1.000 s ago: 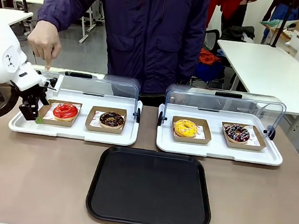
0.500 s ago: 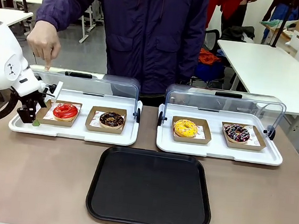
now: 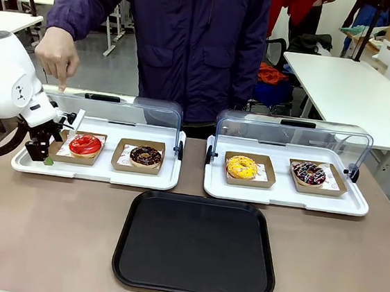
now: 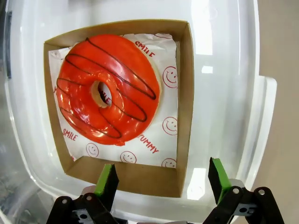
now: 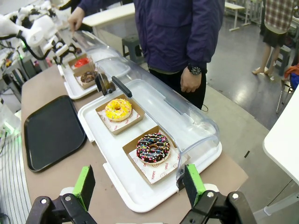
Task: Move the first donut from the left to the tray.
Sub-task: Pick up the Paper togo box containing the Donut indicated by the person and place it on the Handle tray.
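The first donut from the left [image 3: 85,145], red-glazed with thin dark stripes, lies in a brown cardboard holder [image 3: 59,154] on the left white tray. My left gripper [image 3: 41,151] hangs open at the holder's left edge. In the left wrist view the donut [image 4: 108,89] lies just beyond my left gripper [image 4: 162,181], and the green pads [image 4: 106,178] stand apart over the holder's near wall [image 4: 140,177]. The black tray [image 3: 196,244] lies at the table's front middle. My right gripper [image 5: 138,186] is open, high above the table's right end, with nothing between its fingers.
A chocolate donut [image 3: 145,156] shares the left white tray [image 3: 94,172]. The right white tray [image 3: 284,196] holds a yellow donut [image 3: 242,166] and a sprinkled one [image 3: 309,173]. Clear lids [image 3: 125,111] stand raised behind both. A person's hand [image 3: 58,55] points down by the left lid.
My left arm has sunk a little and its wrist has turned, bringing the gripper slightly closer to the holder's left edge. The donut and the person's hand have stayed put.
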Available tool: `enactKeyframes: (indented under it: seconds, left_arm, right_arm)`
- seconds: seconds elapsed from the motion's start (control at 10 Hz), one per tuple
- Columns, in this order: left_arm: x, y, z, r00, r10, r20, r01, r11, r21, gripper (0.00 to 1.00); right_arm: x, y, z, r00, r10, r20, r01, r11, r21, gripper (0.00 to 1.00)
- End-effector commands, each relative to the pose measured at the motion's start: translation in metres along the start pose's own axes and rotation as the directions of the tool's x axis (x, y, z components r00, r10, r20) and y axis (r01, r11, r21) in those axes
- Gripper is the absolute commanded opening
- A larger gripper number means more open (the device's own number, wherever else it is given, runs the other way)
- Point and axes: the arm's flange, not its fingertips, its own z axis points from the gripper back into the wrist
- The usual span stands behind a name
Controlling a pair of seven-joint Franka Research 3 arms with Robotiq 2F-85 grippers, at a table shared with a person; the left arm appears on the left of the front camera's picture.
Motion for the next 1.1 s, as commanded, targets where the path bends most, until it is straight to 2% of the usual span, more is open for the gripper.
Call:
enactKeyframes:
  seconds: [0.0, 0.1, 0.2, 0.3, 0.4, 0.5, 0.9, 1.0]
  left_arm:
    - [-0.0025, 0.0063, -0.0021, 1.000, -0.009, -0.012, 0.009, 1.000, -0.020, 1.00]
    - [-0.0032, 0.0052, -0.0034, 0.999, -0.015, -0.039, 0.014, 1.000, -0.019, 0.41]
    - [-0.0036, 0.0031, -0.0025, 0.999, -0.013, -0.039, 0.012, 0.999, -0.031, 0.41]
    - [-0.0036, 0.0028, -0.0030, 0.999, -0.014, -0.040, 0.013, 0.999, -0.031, 0.00]
    - [-0.0035, 0.0037, -0.0043, 0.999, -0.022, -0.044, 0.020, 0.999, -0.047, 0.39]
    - [-0.0030, 0.0036, -0.0052, 0.999, -0.034, -0.023, 0.033, 0.997, -0.065, 0.00]
    - [-0.0007, 0.0018, -0.0065, 0.999, -0.045, 0.031, 0.047, 0.994, -0.098, 0.00]
    - [-0.0011, 0.0019, -0.0063, 0.999, -0.030, 0.022, 0.032, 0.995, -0.094, 0.00]
  right_arm:
    - [0.0005, 0.0020, -0.0008, 1.000, 0.006, -0.005, -0.006, 1.000, -0.004, 1.00]
    - [0.0005, 0.0020, -0.0008, 1.000, 0.006, -0.005, -0.006, 1.000, -0.004, 1.00]
    - [0.0005, 0.0020, -0.0008, 1.000, 0.006, -0.005, -0.006, 1.000, -0.004, 1.00]
    - [0.0005, 0.0020, -0.0008, 1.000, 0.006, -0.005, -0.006, 1.000, -0.004, 1.00]
    - [0.0005, 0.0020, -0.0008, 1.000, 0.006, -0.005, -0.006, 1.000, -0.004, 1.00]
    - [0.0005, 0.0020, -0.0008, 1.000, 0.006, -0.005, -0.006, 1.000, -0.004, 1.00]
    - [0.0005, 0.0020, -0.0008, 1.000, 0.006, -0.005, -0.006, 1.000, -0.004, 1.00]
    - [0.0005, 0.0020, -0.0008, 1.000, 0.006, -0.005, -0.006, 1.000, -0.004, 1.00]
